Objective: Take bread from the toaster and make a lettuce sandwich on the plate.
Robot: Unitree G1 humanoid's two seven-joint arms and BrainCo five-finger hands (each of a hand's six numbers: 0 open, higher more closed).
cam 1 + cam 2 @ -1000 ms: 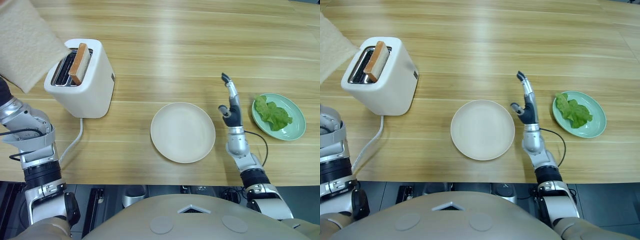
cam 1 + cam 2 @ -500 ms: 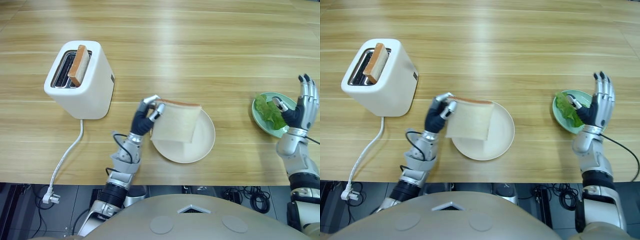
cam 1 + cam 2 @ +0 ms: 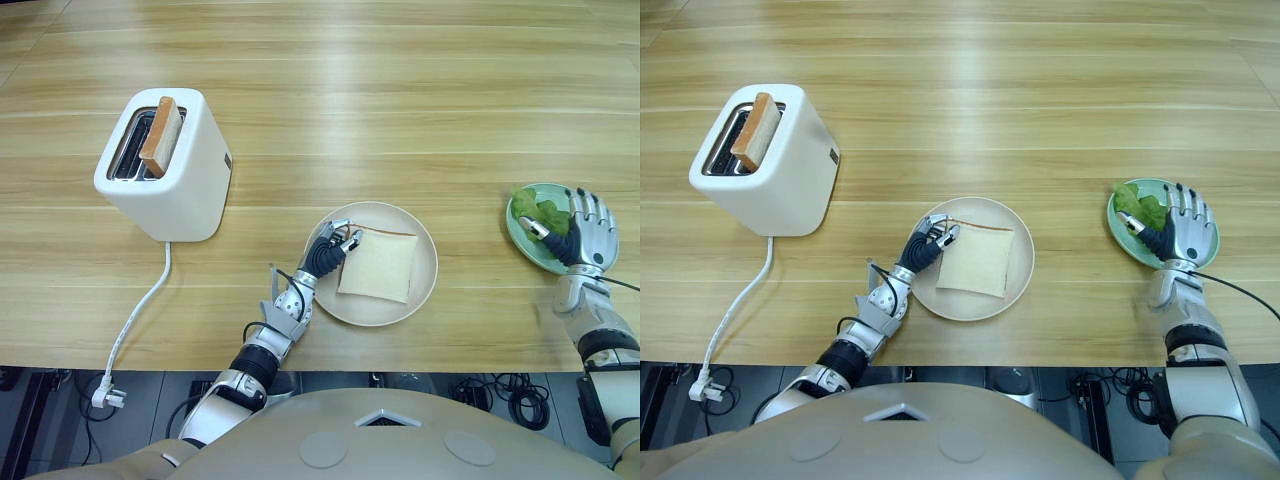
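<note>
**Bread slice lying on plate, lettuce sitting at far right**

At your left, the white boxy toaster (image 3: 165, 170) is holding a browned bread slice (image 3: 162, 135) upright in its slot. Your left hand (image 3: 328, 252) is resting at the left rim of the round cream plate (image 3: 424, 288), at the corner of the pale square bread slice (image 3: 378, 266) lying flat there. Whether it is gripping the slice, you cannot tell. Your right hand (image 3: 586, 232) is spreading wide over the small green plate (image 3: 519, 236), beside the leafy green lettuce (image 3: 536, 208).

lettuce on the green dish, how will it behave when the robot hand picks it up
The lettuce is a thin, crinkled leaf, so it will probably droop rather than hold its shape. It looks light, so lifting should barely shift the green dish. Its ruffled edges may tear under a hard pinch.
</note>
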